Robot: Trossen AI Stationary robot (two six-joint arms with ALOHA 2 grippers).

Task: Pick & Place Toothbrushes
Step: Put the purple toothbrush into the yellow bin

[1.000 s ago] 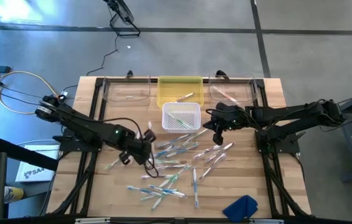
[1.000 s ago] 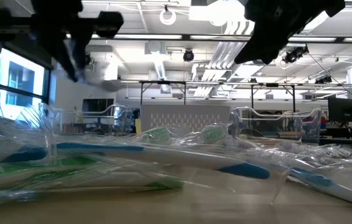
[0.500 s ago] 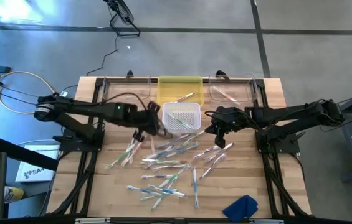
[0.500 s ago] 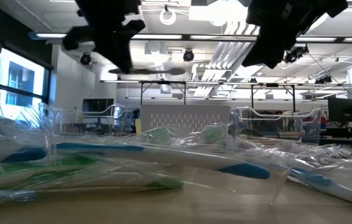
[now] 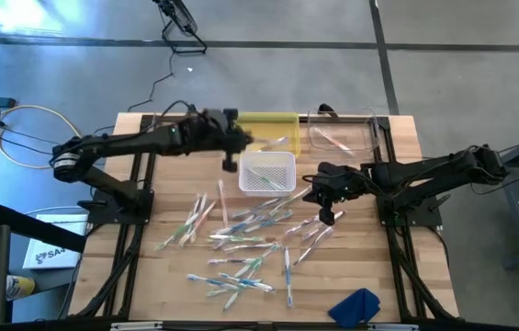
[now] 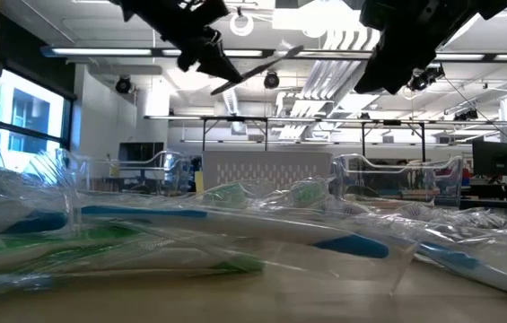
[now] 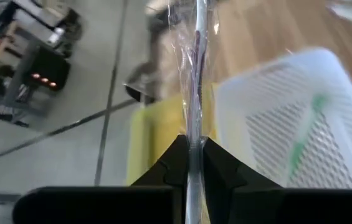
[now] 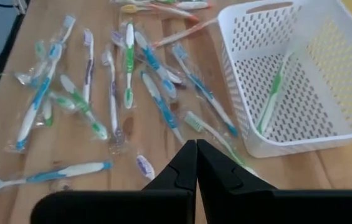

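My left gripper (image 7: 191,163) is clamped on one wrapped toothbrush (image 7: 194,74), pinched near one end so the rest of it juts out ahead of the fingers (image 7: 171,163); in the high view it hangs at the far-left corner of the white basket (image 5: 267,172), with the yellow bin (image 5: 261,131) just beyond. The step in hand, as I judge it, is the drop. To do it well I should carry the gripper rightward until the whole brush lies over the yellow bin's open mouth, not over its rim, lower it before letting go, and turn the brush along the bin's longer side so neither end catches. One green-handled brush (image 8: 271,94) already lies inside the basket. The crinkly wrapper may cling to a finger, so part the fingers fully. My right gripper (image 8: 195,167) hangs with fingers together, empty, right of the basket above the scattered toothbrushes (image 5: 245,239) on the worktop (image 5: 130,267).
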